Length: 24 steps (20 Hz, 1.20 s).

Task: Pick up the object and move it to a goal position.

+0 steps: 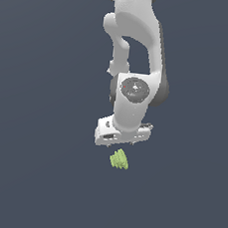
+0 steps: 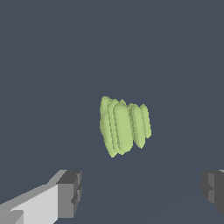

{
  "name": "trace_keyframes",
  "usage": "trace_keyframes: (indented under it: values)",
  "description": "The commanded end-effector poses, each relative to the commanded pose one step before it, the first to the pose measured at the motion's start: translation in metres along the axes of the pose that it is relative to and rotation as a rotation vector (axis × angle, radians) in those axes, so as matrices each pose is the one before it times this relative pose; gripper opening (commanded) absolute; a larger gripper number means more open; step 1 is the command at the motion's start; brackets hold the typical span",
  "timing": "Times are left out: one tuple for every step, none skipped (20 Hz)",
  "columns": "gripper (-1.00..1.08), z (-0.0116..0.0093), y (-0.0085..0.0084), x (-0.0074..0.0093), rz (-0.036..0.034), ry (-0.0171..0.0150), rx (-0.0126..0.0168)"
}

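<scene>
The object (image 1: 119,159) is a small light yellow-green lumpy thing with ridged, layered lobes. It lies on the dark grey surface just below my white gripper (image 1: 122,146) in the exterior view. In the wrist view the object (image 2: 124,125) sits ahead of the gripper (image 2: 142,192), between the lines of the two fingers and beyond their tips. The fingertips (image 2: 70,194) stand wide apart with nothing between them. The gripper is open and empty, and apart from the object.
The white arm (image 1: 135,53) reaches down from the top of the exterior view. The flat dark grey surface (image 1: 34,127) fills the rest of both views.
</scene>
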State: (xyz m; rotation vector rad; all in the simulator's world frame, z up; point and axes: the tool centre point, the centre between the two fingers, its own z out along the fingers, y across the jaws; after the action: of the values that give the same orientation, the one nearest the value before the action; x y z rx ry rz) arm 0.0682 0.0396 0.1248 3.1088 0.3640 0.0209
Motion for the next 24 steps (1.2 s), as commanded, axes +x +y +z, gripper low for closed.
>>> trace_keyframes:
  values:
    - [1.0, 0.01248, -0.00141, 0.00914, -0.03838, -0.00345, 0.00327]
    - [1.0, 0.00433, -0.00038, 0.00288, -0.01253, -0.00123, 0.00132]
    - [1.0, 0.00401, -0.00031, 0.00259, -0.01145, -0.0011, 0.00128]
    - [1.0, 0.00369, -0.00026, 0.00232, -0.01041, -0.00098, 0.00123]
    - [1.0, 0.00336, -0.00021, 0.00206, -0.00936, -0.00086, 0.00115]
    - [1.0, 0.00303, -0.00016, 0.00181, -0.00833, -0.00075, 0.00107]
    - [1.0, 0.00269, -0.00015, 0.00158, -0.00735, -0.00065, 0.00097]
    - [1.0, 0.00234, -0.0001, 0.00135, -0.00632, -0.00055, 0.00086]
    - [1.0, 0.00198, -0.00007, 0.00112, -0.00532, -0.00045, 0.00074]
    - [1.0, 0.00163, -0.00007, 0.00091, -0.00436, -0.00037, 0.00062]
    - [1.0, 0.00127, -0.00006, 0.00071, -0.00341, -0.00028, 0.00049]
    - [1.0, 0.0009, 0.0, 0.00049, -0.00236, -0.00019, 0.00034]
    - [1.0, 0.00054, 0.00004, 0.00028, -0.00136, -0.00011, 0.0002]
    - [1.0, 0.0002, -0.00014, 0.00014, -0.00068, -0.00006, 0.0001]
    - [1.0, -0.00055, 0.0, -0.00092, 0.00317, -0.00066, -0.00014]
    - [1.0, 0.00042, 0.00002, 0.0, 0.0, 0.0, 0.0]
    - [1.0, 0.00127, 0.00005, -0.00001, 0.0, 0.0, 0.0]
    - [1.0, 0.0021, 0.00008, -0.00003, 0.0, 0.0, 0.0]
    - [1.0, 0.00294, 0.00011, -0.00005, 0.0, 0.0, 0.0]
    - [1.0, 0.00367, -0.00032, 0.00005, -0.00068, 0.00013, 0.00001]
    - [1.0, 0.00458, 0.00016, -0.00011, 0.0, 0.0, 0.0]
    - [1.0, 0.00529, -0.00028, -0.00003, -0.00068, 0.00013, 0.00001]
    - [1.0, 0.00614, 0.0002, -0.0002, 0.0, 0.0, 0.0]
    - [1.0, 0.00627, -0.00026, -0.00009, -0.00068, 0.00013, 0.00001]
